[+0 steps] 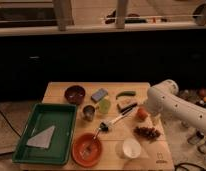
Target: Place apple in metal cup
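The apple (141,114) is a small orange-red fruit on the right part of the wooden table (61,90). The metal cup (88,112) stands upright near the table's middle, well to the left of the apple. My white arm (168,102) reaches in from the right. My gripper (149,113) is low at the arm's end, right beside the apple on its right side, mostly hidden by the arm.
A dark bowl (74,93), a grey-blue block (99,94), a pale green round object (104,105) and a green vegetable (126,93) lie at the back. A brush (113,122), grapes (147,132), a white cup (130,148), an orange bowl (87,148) and a green tray (31,120) are in front.
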### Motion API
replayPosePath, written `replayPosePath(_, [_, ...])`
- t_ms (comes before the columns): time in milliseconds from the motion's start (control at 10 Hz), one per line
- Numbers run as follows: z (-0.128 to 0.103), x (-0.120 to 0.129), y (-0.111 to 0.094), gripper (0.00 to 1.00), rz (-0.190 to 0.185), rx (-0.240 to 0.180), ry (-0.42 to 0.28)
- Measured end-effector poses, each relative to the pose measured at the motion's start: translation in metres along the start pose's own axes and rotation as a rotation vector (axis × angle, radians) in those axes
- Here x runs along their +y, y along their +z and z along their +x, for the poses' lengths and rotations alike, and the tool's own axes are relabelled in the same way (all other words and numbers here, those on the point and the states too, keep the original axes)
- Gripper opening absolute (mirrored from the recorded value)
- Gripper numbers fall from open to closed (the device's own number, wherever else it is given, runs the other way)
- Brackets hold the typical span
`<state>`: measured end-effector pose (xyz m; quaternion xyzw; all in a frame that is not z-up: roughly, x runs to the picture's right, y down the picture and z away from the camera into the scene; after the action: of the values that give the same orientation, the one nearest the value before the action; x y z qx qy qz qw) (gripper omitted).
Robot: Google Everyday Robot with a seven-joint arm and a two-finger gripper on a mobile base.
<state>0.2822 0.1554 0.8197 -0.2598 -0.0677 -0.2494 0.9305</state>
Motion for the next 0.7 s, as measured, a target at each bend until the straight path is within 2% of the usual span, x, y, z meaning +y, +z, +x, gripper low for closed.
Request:
replayPosePath(300, [0.006, -0.007, 0.01, 0.8, 0.002, -0.01, 0.017])
replayPosePath(700, [0.01, -0.013, 0.025, 0.8, -0.019, -0.033, 0.025])
